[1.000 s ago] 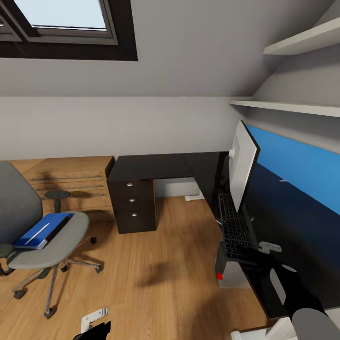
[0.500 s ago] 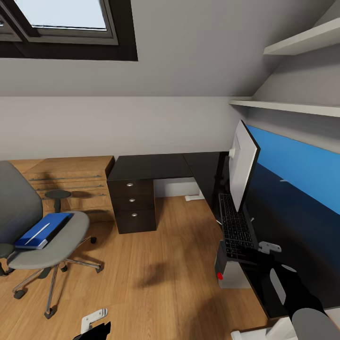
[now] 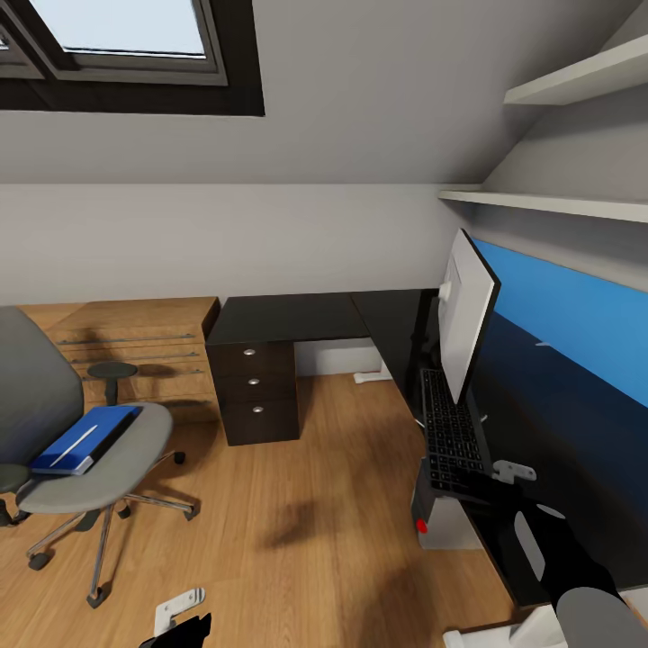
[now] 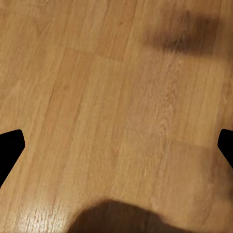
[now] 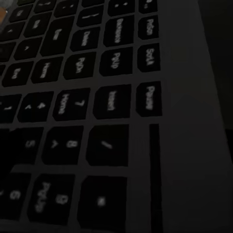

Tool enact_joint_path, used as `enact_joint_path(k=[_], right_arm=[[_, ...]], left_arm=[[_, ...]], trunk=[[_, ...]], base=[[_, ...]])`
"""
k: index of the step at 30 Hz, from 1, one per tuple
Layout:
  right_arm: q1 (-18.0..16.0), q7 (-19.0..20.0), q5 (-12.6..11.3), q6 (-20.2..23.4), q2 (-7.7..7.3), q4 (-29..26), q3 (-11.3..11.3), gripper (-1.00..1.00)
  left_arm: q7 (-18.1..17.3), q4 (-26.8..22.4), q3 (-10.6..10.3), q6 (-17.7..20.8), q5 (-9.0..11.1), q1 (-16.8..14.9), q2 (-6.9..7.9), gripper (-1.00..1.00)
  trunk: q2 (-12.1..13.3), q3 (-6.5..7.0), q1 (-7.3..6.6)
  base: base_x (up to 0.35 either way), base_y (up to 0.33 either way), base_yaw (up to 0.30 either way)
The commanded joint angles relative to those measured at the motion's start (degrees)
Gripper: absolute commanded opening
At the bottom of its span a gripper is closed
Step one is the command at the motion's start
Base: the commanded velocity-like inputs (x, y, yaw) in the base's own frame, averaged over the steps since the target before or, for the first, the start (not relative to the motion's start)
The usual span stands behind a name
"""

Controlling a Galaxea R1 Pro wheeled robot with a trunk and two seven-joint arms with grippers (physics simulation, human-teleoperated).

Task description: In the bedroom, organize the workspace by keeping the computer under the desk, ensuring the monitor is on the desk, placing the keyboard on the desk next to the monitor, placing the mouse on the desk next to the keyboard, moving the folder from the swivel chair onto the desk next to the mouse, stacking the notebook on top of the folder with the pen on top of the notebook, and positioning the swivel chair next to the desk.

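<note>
Overhead, keyboard (image 3: pixel 452 437) seen on counter (image 3: pixel 306 317) before monitor (image 3: pixel 466 315); folder (image 3: pixel 81 437) on swivel chair (image 3: pixel 99 459); computer (image 3: pixel 441 517) beneath. Left wrist: left pincer (image 4: pixel 116 145) spread wide over floor (image 4: pixel 97 97). Right wrist: keys seen close; right pincer state cannot be told.

I am reading key legends on the keyboard (image 5: pixel 97 97) through my right wrist camera, all printed pale on dark keys and slightly blurred. "Home" is showing on two keys, "Insert" and "Pause" on neighbouring keys, "PgUp" and "PgDn" further along, and what is looking like "Backspace", "Delete", "End" and "ScrLk". Numerals 4, 5, 7 and 8 are appearing on number-pad keys, beside a slash and an asterisk. Some other legends are blurring beyond reading.
</note>
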Motion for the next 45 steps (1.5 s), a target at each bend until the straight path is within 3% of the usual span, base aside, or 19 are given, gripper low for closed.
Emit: enact_joint_path(k=[1, 9, 45], right_arm=[[0.0, 0.7, -0.2, 0.5, 0.04, 0.0, -0.2, 1.00], [0.0, 2.5, 0.0, 0.6, 0.01, 0.0, -0.2, 1.00], [0.0, 2.7, -0.1, 0.5, -0.05, -0.3, -0.3, 1.00]], left_arm=[[0.1, 0.0, -0.1, 0.1, 0.6, 0.0, 0.00, 1.00], [0.1, 0.0, -0.1, 0.1, 0.6, 0.0, 0.00, 1.00], [0.1, 0.0, -0.1, 0.1, 0.6, 0.0, 0.00, 1.00]], trunk=[[0.0, -0.06, 0.00], [0.0, -0.06, 0.00], [0.0, -0.06, 0.00]], base=[[0.000, 0.003, 0.000], [0.000, 0.001, 0.000], [0.000, 0.000, 0.000]])
